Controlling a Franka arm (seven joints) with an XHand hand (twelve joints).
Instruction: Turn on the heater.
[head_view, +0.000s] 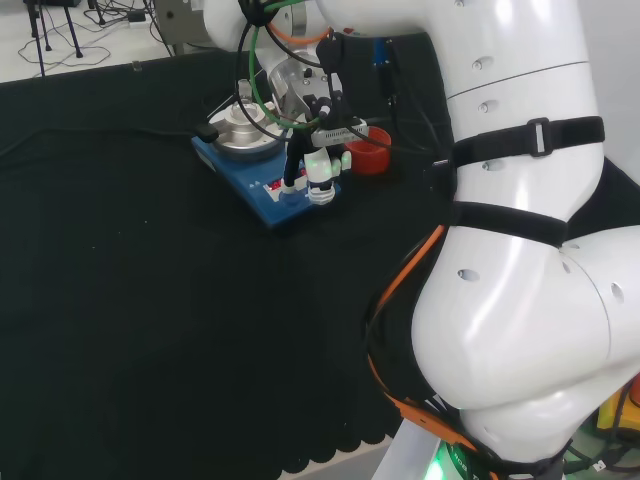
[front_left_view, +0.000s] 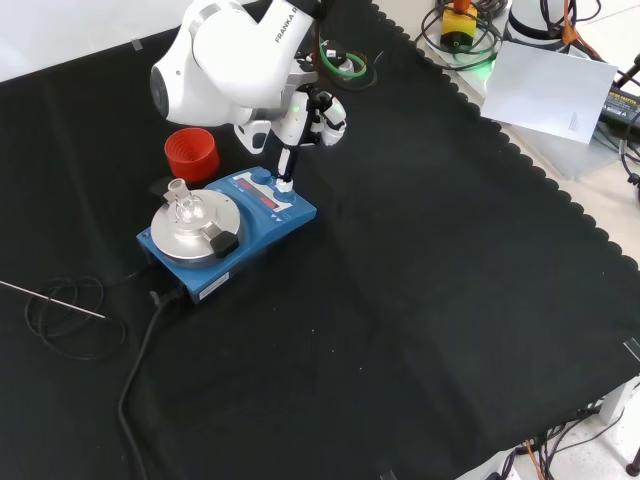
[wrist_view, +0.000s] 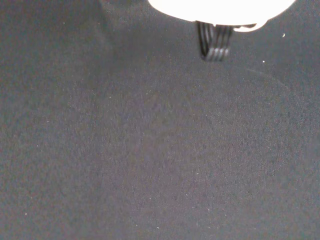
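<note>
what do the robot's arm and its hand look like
The arm is made of glossy white rounded links with small dark screw holes. Black straps wrap around it, and orange, green and black cables run along it. In the front view a link carries dark lettering and a round grey cap. The hand is black and white, with slim black fingers and a small green light near its base.

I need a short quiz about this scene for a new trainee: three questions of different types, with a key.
1. True or false: a finger of the hand points down at the control panel of the heater.
2. Which thing stands behind the heater in the front view? A) red ring B) cork ring C) blue cup
3. Fill in: on the heater's round metal plate stands a small clear ____.

Key: 1 true; 2 A; 3 vessel.
</note>
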